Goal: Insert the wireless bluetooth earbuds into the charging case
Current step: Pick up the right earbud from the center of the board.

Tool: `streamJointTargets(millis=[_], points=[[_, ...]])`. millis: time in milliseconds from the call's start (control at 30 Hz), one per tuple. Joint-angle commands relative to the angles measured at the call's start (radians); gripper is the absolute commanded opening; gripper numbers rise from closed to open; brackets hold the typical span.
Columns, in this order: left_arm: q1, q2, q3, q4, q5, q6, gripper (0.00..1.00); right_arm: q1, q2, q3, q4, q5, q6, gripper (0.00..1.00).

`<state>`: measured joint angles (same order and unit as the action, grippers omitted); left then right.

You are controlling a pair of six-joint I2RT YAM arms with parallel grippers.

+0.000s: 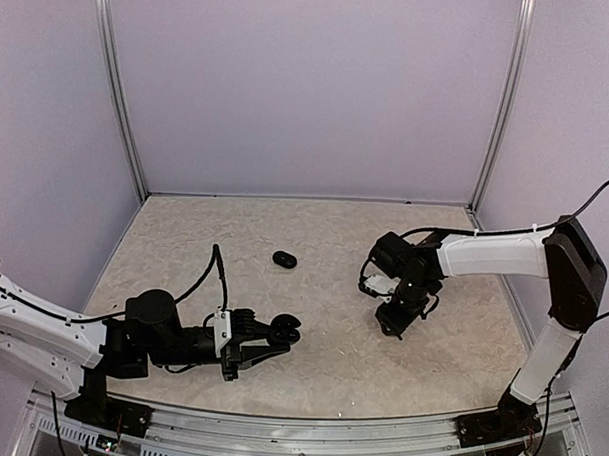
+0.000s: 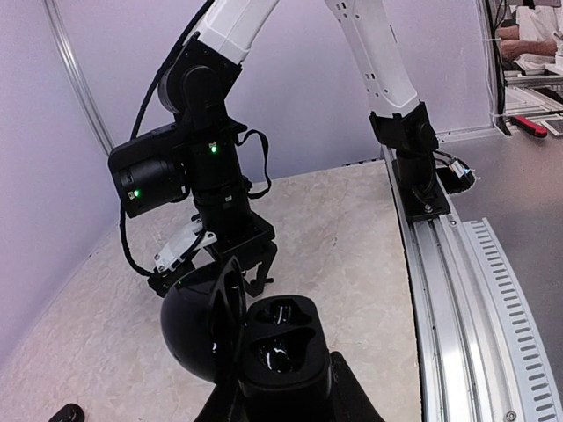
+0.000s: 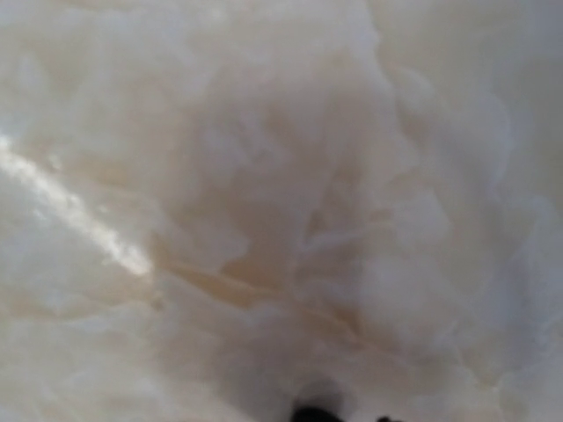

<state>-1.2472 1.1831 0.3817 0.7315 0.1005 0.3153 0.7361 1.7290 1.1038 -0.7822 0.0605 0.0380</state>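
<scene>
My left gripper (image 1: 279, 339) is shut on the charging case (image 2: 281, 338) and holds it well above the table, with the lid (image 2: 189, 325) swung open to the left. Both wells show glossy black; I cannot tell whether a bud sits in either. One small black oval object (image 1: 284, 258) lies on the table beyond the case; it also shows in the left wrist view (image 2: 66, 411). My right gripper (image 1: 393, 326) points straight down with its tips at the table surface (image 2: 248, 274). Its wrist view is blurred, with only dark tips at the bottom edge. No loose bud is visible.
The table (image 1: 324, 229) is a pale marbled sheet, with purple walls at the back and sides. A metal rail (image 2: 457, 290) runs along the near edge by the arm bases. The right arm's cables hang near its wrist (image 1: 368, 275).
</scene>
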Motion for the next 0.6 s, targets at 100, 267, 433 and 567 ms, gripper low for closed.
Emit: streamJointTargets(millis=[100, 267, 433, 567], points=[[-0.005, -0.005, 0.008, 0.015, -0.006, 0.002, 0.11, -0.010, 0.048, 0.008, -0.034, 0.049, -0.009, 0.45], [-0.004, -0.012, 0.008, 0.017, -0.002, 0.002, 0.11, -0.013, 0.071, 0.006, -0.023, 0.040, -0.011, 0.41], [-0.004, -0.017, 0.006, 0.016, -0.005, 0.002, 0.11, -0.015, 0.088, 0.004, -0.029, 0.056, -0.012, 0.35], [-0.005, -0.019, 0.005, 0.016, -0.008, 0.002, 0.11, -0.017, 0.089, 0.003, -0.031, 0.056, -0.012, 0.29]])
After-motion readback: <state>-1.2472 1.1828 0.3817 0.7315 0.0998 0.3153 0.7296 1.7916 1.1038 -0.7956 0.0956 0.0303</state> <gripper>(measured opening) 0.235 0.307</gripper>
